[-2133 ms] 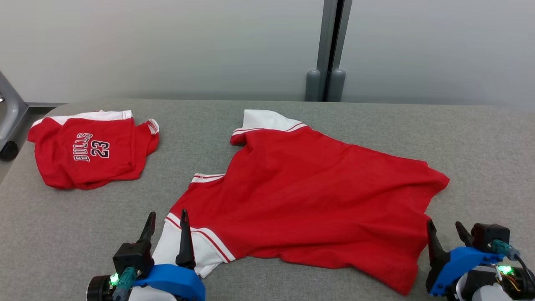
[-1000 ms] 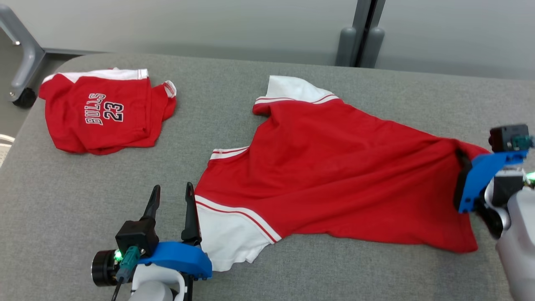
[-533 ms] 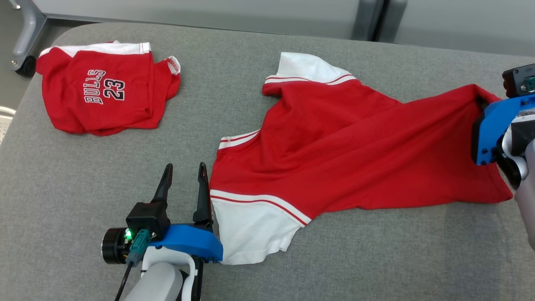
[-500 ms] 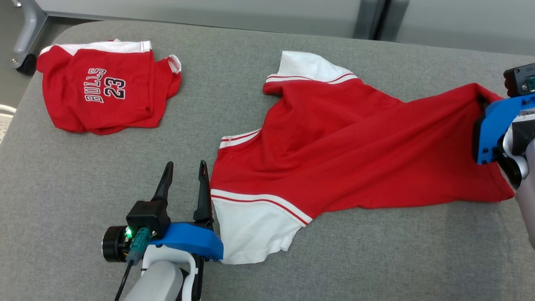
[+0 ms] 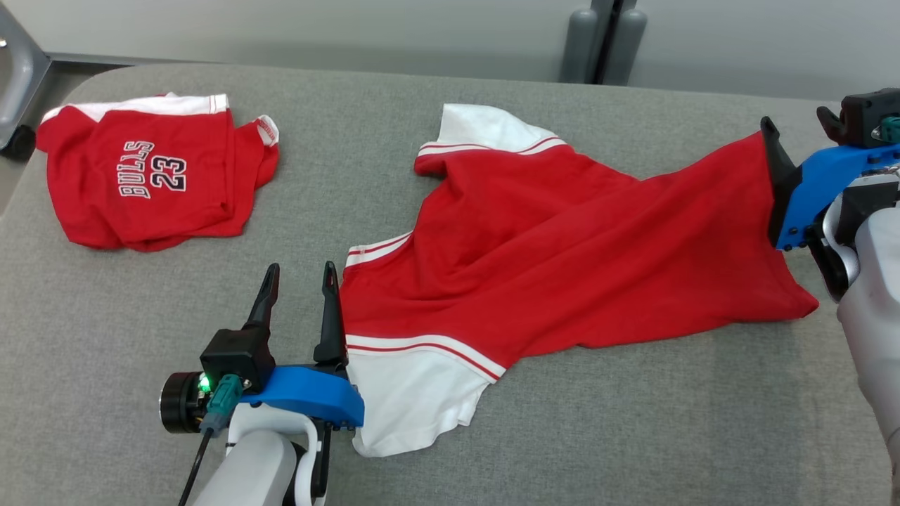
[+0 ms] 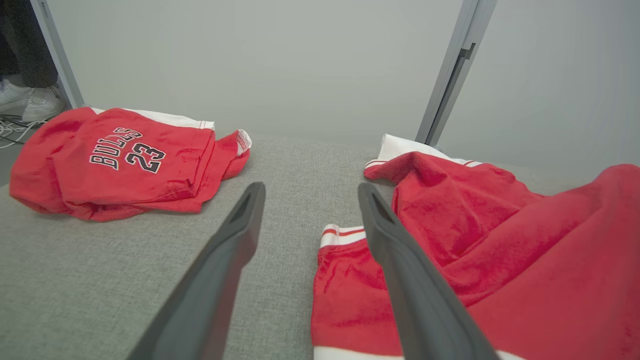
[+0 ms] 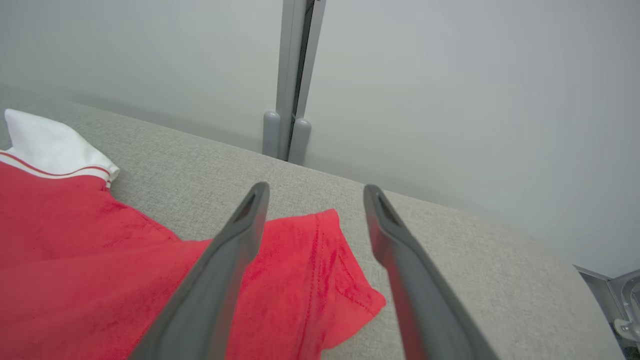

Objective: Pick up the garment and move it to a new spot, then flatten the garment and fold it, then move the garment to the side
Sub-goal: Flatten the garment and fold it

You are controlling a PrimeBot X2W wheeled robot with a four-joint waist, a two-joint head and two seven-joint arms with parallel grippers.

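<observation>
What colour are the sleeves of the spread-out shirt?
White sleeves with thin red stripes, best in head view.

Soft, even light from above is brightening all three views, so the red garment [image 5: 562, 239] is throwing only a faint, blurred shadow onto the grey table [image 5: 633, 422] along its near hem. In the wrist views the wide lens is bending lines toward the edges, and the left gripper [image 6: 310, 186] is appearing soft near its finger bases.

Grey padded table [image 5: 105, 316], pale wall [image 5: 281, 28]
</observation>
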